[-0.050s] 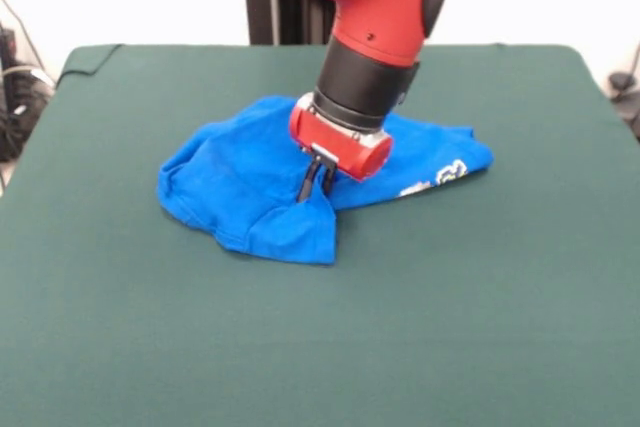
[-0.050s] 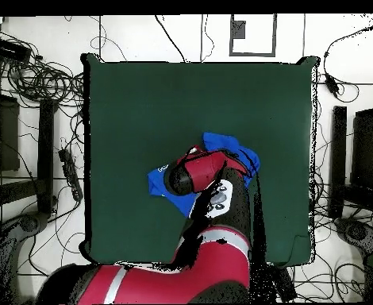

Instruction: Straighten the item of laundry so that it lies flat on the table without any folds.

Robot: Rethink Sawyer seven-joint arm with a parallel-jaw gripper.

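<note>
The item of laundry (image 1: 240, 172) is a bright blue T-shirt, bunched in folds near the middle of the green table (image 1: 480, 307). White lettering shows on its right end. In the front view my gripper (image 1: 315, 187) comes down onto the shirt's middle. Its dark fingers are close together and pressed into a raised fold of blue cloth. In the overhead view the arm covers most of the shirt (image 2: 231, 147), and the gripper itself is hidden there.
Green cloth (image 2: 142, 103) spreads wide on every side of the shirt. Cables and equipment (image 2: 31, 79) lie on the floor beyond the table's edges. The arm's red link (image 2: 209, 250) reaches in over the table's near edge in the overhead view.
</note>
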